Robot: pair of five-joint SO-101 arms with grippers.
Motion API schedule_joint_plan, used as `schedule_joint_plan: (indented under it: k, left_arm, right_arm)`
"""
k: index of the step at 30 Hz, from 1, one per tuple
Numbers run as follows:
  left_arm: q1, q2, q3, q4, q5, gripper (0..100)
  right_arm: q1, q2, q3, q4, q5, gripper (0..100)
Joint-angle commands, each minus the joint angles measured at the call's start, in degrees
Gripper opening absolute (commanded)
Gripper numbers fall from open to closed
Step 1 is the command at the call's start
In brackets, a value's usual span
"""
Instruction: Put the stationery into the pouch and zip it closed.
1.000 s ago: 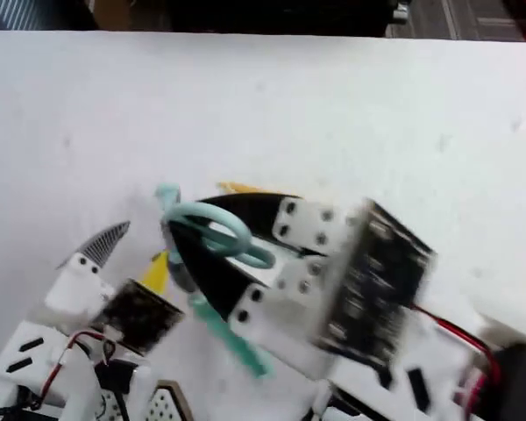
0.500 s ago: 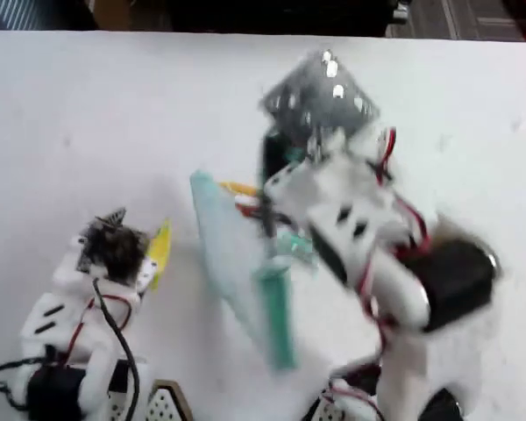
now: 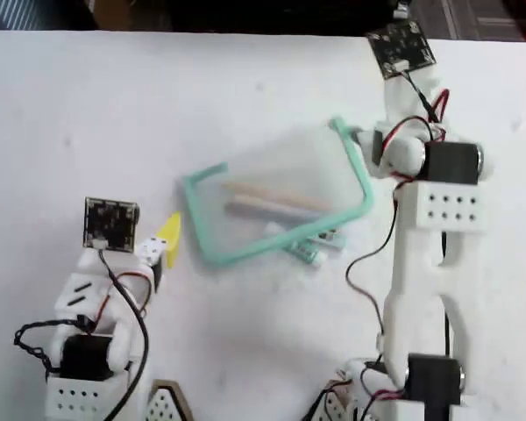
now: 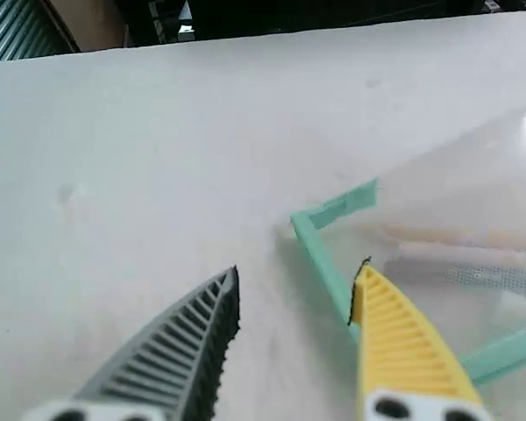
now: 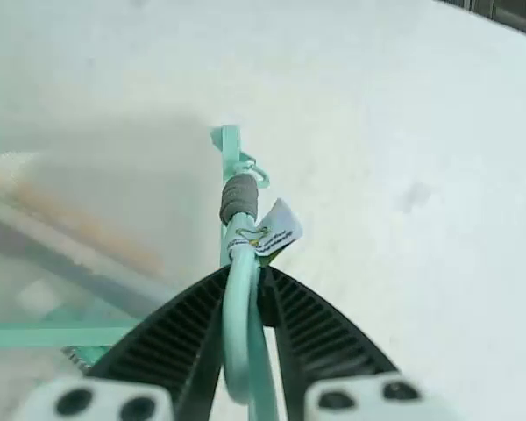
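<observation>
A clear pouch (image 3: pixel 276 197) with a teal border lies flat mid-table. Through it I see a wooden pencil (image 3: pixel 272 195) and a pale pen (image 3: pixel 263 209); small teal-and-white pieces (image 3: pixel 316 246) poke out at its near edge. In the right wrist view my right gripper (image 5: pixel 245 285) is shut on the pouch's teal strap (image 5: pixel 238 289), just behind the zipper pull (image 5: pixel 238 197) and a paper tag. My left gripper (image 4: pixel 298 270) is open at the pouch's left corner (image 4: pixel 302 224), its yellow finger (image 3: pixel 168 237) over the teal edge.
The right arm (image 3: pixel 430 193) stretches along the table's right side, its wires hanging beside the pouch. The left arm's base (image 3: pixel 83 368) sits at the near left. Bare white table (image 3: pixel 114 105) lies to the left and behind the pouch.
The right arm swung from the near middle to the far right, pulling the pouch by its strap until it lay flat. The left gripper shifted slightly right toward the pouch's corner.
</observation>
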Motion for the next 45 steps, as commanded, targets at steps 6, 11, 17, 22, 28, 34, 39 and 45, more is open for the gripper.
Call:
schedule_joint_plan:
  k: [6, 11, 17, 22, 28, 34, 39, 45]
  left_arm:
    - [0.75, -0.31, 0.18, -1.41, 0.53, 23]
    - [2.33, -0.31, 1.41, -1.67, 0.44, 23]
    - [2.42, -0.31, 1.32, -1.76, 0.44, 23]
    - [2.42, -0.31, 1.32, -1.76, 0.44, 23]
    - [2.07, -0.31, 1.32, -1.58, 0.44, 23]
    - [2.07, -0.31, 1.32, -1.58, 0.44, 23]
    - [2.07, -0.31, 1.32, -1.58, 0.44, 23]
    - [2.07, -0.31, 1.32, -1.67, 0.35, 23]
  right_arm:
    - [2.51, 6.90, 5.01, -9.27, 0.44, 1.7]
    - [5.05, 13.41, 5.10, -9.19, 0.44, 1.7]
    - [13.85, 19.03, 4.75, -9.45, 0.53, 1.7]
    - [19.12, 19.65, 4.75, -9.27, 0.62, 1.8]
    - [20.79, 19.65, 4.92, -7.08, 6.42, 8.6]
    - [21.41, 19.56, 4.92, -2.42, 14.77, 32.0]
    - [21.32, 17.19, 1.76, 2.33, 18.20, 36.2]
    - [16.13, 9.63, -2.11, 3.47, 21.71, 29.1]
